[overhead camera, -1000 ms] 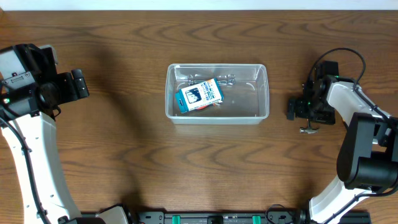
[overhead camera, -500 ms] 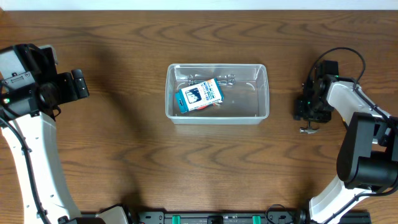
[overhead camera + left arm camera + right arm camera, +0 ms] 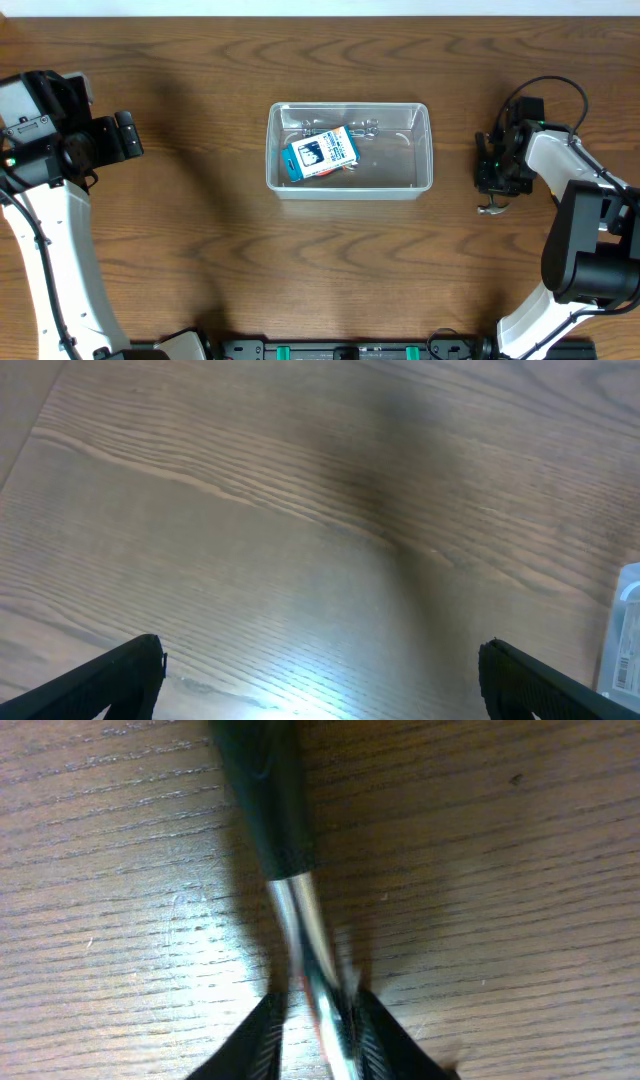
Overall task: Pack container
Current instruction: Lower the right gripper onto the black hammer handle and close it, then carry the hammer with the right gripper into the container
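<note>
closing on blurry steel tool [image 3: 280,845], black handle cut off, with right gripper [image 3: 318,1005]; holding left gripper [image 3: 320,652] wide, empty, over grained table [image 3: 250,510].

Your table [image 3: 200,250] is a dark brown wood-grain top that fills the overhead view, with a pale strip along the far edge. Directly on it, near centre, you have the container [image 3: 350,190], clear, upright, long sides running left-right. Well apart to its right is a hand tool [image 3: 268,810] with a dark handle and shiny metal shaft, low against the wood, its shadow right beside it. Can't tell if it fully rests. Left wrist view gives you wood grain with a glare patch.
</note>
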You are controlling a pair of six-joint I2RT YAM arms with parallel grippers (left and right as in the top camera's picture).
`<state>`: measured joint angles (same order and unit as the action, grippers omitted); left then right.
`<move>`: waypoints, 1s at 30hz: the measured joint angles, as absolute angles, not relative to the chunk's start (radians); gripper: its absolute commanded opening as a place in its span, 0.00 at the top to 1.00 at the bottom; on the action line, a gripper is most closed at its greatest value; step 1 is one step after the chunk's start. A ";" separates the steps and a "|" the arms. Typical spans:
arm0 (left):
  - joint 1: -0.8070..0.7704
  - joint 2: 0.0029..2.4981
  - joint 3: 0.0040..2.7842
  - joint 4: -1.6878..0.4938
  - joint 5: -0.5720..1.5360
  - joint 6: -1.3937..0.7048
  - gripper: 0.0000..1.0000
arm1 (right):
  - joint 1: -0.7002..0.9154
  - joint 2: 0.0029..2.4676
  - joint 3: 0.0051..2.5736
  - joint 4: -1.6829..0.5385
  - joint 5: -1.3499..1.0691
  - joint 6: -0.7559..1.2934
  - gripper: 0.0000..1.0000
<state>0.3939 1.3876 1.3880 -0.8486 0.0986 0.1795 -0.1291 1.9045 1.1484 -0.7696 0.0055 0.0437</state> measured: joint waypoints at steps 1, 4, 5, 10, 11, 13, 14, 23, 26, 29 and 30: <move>0.394 1.388 1.388 -0.849 0.099 0.179 0.02 | -0.129 1.905 1.148 -0.770 0.006 0.045 0.82; 0.394 1.388 1.388 -0.849 0.099 0.179 0.02 | -0.129 1.905 1.148 -0.770 0.005 0.046 0.85; 0.394 1.388 1.388 -0.849 0.099 0.179 0.02 | -0.129 1.905 1.148 -0.770 0.006 0.047 0.85; 0.394 1.388 1.388 -0.849 0.099 0.179 0.02 | -0.129 1.905 1.148 -0.770 0.005 0.048 0.87; 0.394 1.388 1.388 -0.849 0.099 0.179 0.02 | -0.129 1.905 1.148 -0.770 0.005 0.048 0.88; 0.394 1.388 1.388 -0.849 0.099 0.179 0.02 | -0.129 1.905 1.148 -0.770 0.005 0.048 0.90; 0.394 1.388 1.388 -0.848 0.099 0.179 0.02 | -0.129 1.905 1.148 -0.770 0.005 0.048 0.91; 0.394 1.388 1.388 -0.848 0.099 0.179 0.02 | -0.129 1.905 1.149 -0.770 0.006 0.049 0.99; 0.394 1.388 1.388 -0.848 0.099 0.179 0.02 | -0.129 1.905 1.153 -0.775 0.006 0.056 0.99; 0.394 1.388 1.388 -0.848 0.099 0.179 0.02 | -0.129 1.933 1.204 -0.834 0.006 0.069 0.99; 0.394 1.388 1.388 -0.848 0.099 0.179 0.02 | -0.129 1.948 1.234 -0.871 0.007 0.073 0.99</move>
<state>0.3939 1.3876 1.3880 -0.8482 0.0990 0.1795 -0.1287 1.9480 1.2343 -0.8707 0.0067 0.0727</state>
